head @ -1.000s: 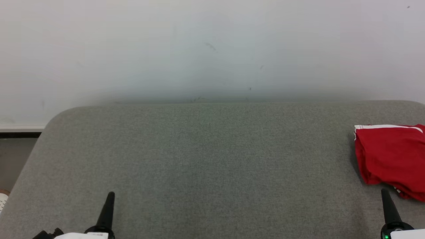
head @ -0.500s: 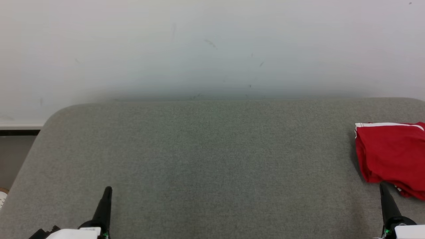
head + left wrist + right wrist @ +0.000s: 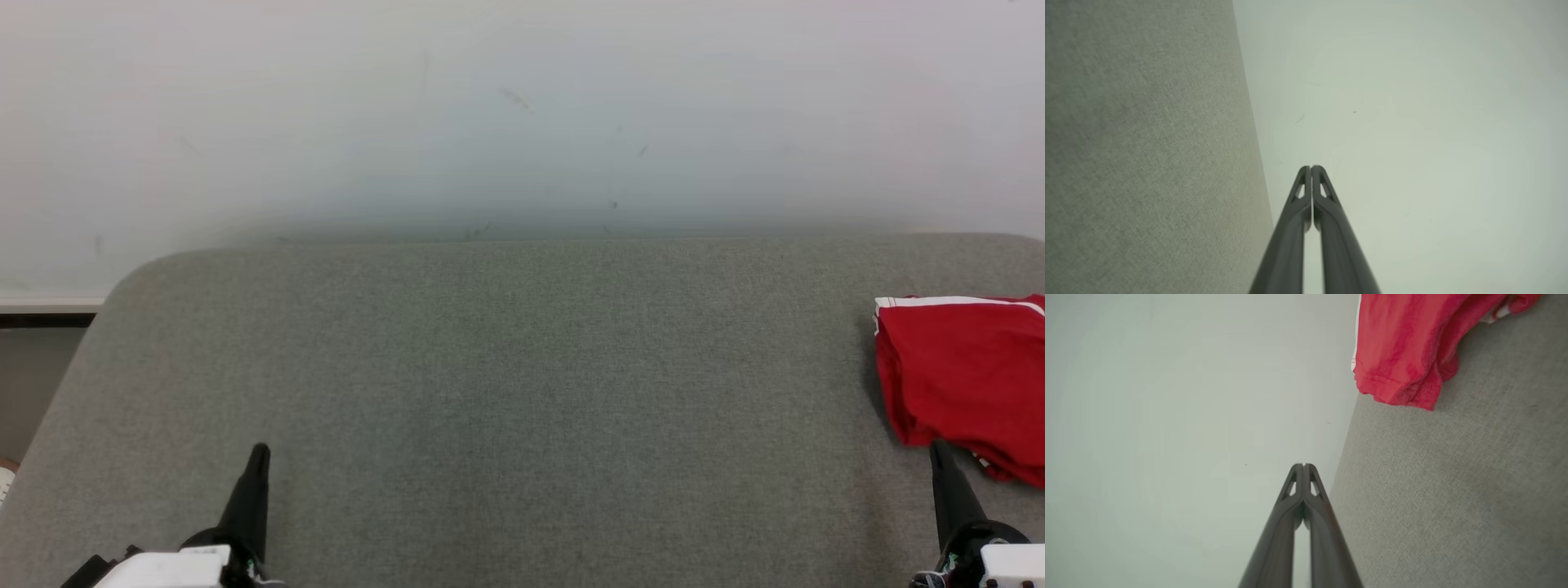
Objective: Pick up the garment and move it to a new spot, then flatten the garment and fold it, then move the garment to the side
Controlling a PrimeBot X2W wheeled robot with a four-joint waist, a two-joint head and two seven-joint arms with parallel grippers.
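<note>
Roughly, garment [image 3: 963,384], hem [image 3: 955,302] twd wall [image 3: 522,122] (axis unclear)

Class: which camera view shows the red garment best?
The head view: the red garment lies on the grey surface, white trim visible, cut by the right edge. The right wrist view shows one hemmed corner closely; the left wrist view faces surface and wall.
</note>
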